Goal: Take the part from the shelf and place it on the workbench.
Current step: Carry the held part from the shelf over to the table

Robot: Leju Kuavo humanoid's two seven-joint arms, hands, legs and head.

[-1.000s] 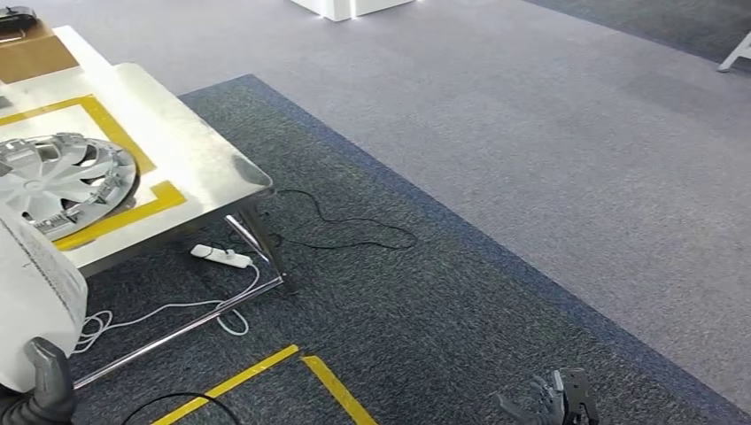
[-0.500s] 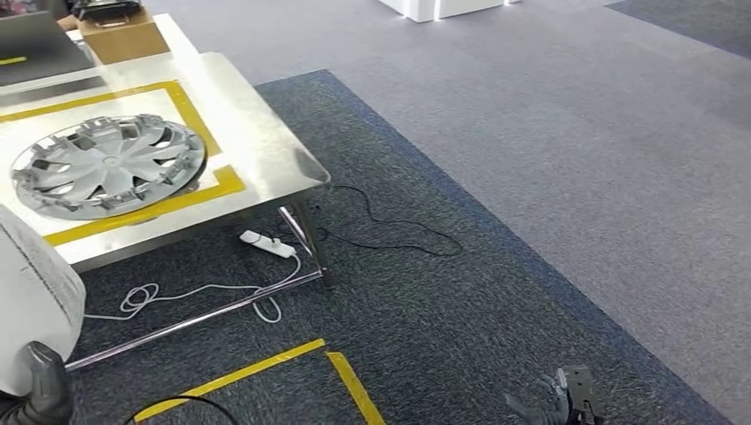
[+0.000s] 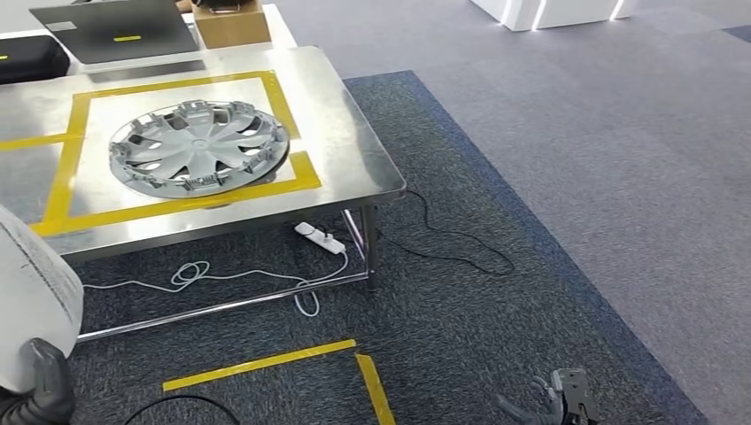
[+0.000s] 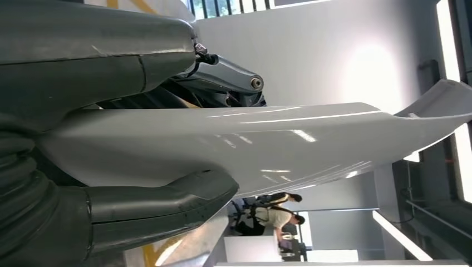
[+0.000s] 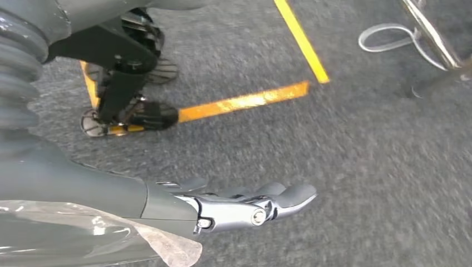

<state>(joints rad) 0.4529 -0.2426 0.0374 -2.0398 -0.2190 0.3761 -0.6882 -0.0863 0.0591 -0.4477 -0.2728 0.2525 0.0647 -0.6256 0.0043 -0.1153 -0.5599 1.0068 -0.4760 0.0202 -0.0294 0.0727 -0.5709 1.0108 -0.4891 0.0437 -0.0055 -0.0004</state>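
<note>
My left hand [image 4: 111,167] clamps the white part [image 4: 267,142], its far end cut off at frame edge. My right hand [image 5: 239,203] hangs empty, fingers apart, over carpet. Hubcap [image 3: 199,146] sits on table [image 3: 354,159].

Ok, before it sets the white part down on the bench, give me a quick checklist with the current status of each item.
1. Left hand grips the white part, thumb and fingers on opposite faces: ok.
2. Right hand holds nothing, fingers extended, hanging over the carpet: ok.
3. Bare workbench surface free for the part: ok, the bench is clear left of the hubcap's yellow-taped square.
4. Part over the bench: not ok, it sits short of the near edge.
5. White cable and power strip lie underneath, near the legs: cannot tell if clear of the feet.
</note>
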